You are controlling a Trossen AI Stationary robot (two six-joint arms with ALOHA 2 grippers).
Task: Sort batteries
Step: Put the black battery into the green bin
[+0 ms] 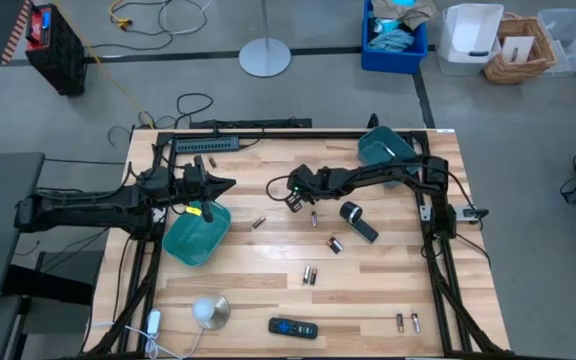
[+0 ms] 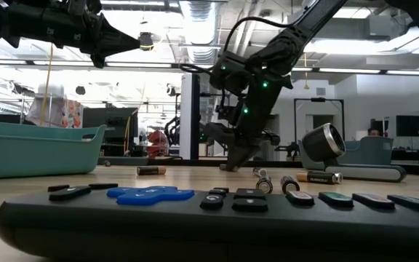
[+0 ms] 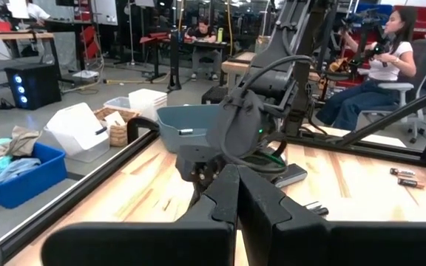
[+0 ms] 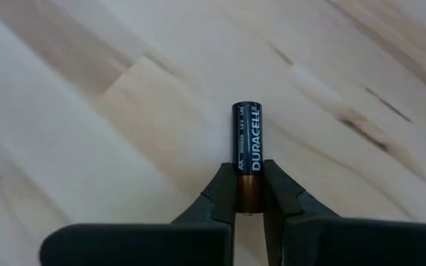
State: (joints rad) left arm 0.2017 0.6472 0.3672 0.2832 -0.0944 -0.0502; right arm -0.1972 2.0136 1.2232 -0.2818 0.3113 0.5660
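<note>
One battery [image 4: 247,140] pinched at copper end in right claw [image 4: 250,193], on table [image 4: 87,111]; left claw [image 3: 237,193] pressed together, empty.

Battery [image 4: 247,148] — black sleeve, white lettering, copper-coloured end, between the black fingers [image 4: 220,193] of the right gripper [image 4: 247,203]. Table [image 1: 268,290]: pale wood planks, tan and cream streaks, black frame rails. Two bins — teal [image 1: 198,236], teal [image 1: 383,148]. Remote control [image 1: 293,328]: black, blue and teal buttons. Loose batteries [image 1: 309,274]: dark with copper ends. Left gripper [image 1: 230,184]: black.
</note>
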